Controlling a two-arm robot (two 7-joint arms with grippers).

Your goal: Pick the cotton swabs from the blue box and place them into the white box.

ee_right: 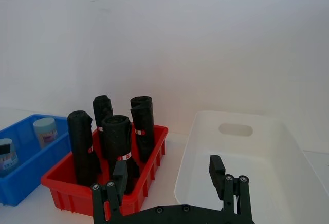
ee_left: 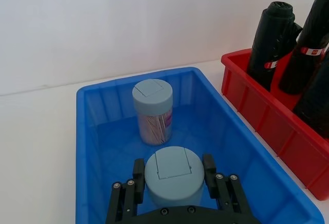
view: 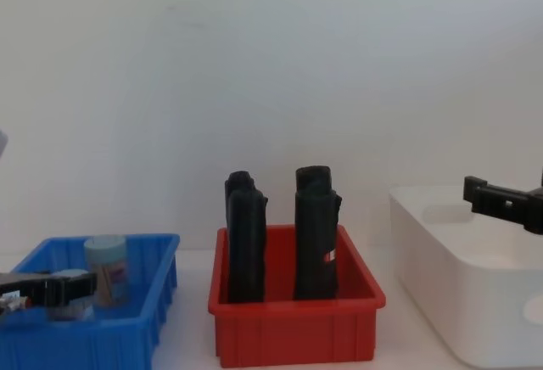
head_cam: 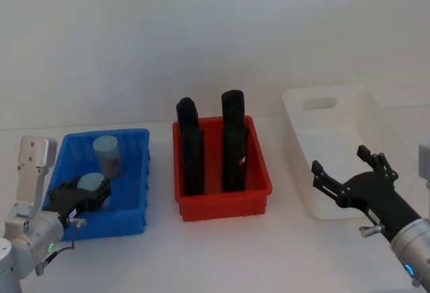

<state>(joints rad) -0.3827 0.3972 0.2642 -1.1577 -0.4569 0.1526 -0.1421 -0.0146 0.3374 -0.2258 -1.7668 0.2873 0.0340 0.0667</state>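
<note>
Task barely begun: my left pincer (ee_left: 173, 166) pinches the nearer cotton-swab tub (ee_left: 172, 188) inside the blue box (ee_left: 92, 147), the second tub (ee_left: 152, 108) upright just behind it, while my right pincer (head_cam: 340, 160) hangs spread over the empty white box (head_cam: 299, 132), well apart.

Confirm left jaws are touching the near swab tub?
Touching. Left wrist view: left gripper jaws sit flush against both sides of the near swab tub, no gap.
</note>
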